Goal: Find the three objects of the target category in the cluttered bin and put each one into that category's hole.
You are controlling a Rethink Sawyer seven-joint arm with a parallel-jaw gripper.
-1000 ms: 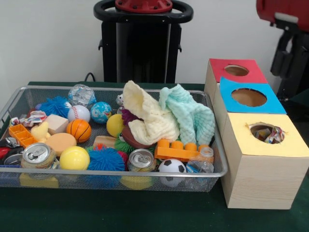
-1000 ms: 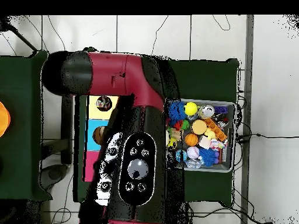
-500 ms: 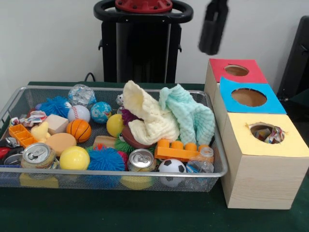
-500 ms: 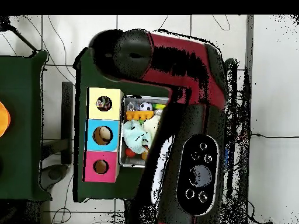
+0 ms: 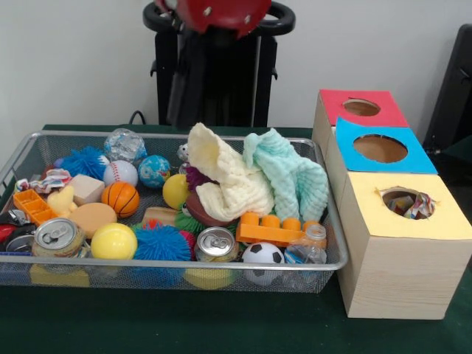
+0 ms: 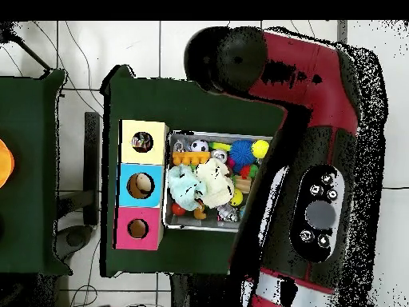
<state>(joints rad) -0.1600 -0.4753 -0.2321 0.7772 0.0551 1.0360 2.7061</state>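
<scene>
Arm (image 5: 221,11) above bin (image 5: 221,264); tool state cannot be told; descend beside yellow cloth (image 5: 225,181) without snagging it.

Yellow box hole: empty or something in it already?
Not empty. In the front view, crumpled wrapper-like scraps show inside the yellow box hole; the blue box hole looks bare.

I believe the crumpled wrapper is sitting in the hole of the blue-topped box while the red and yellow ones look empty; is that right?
Not quite. In the front view the crumpled wrapper sits in the hole of the yellow-topped box, not the blue-topped box. The blue hole and the red-topped box's hole show nothing inside.
</scene>
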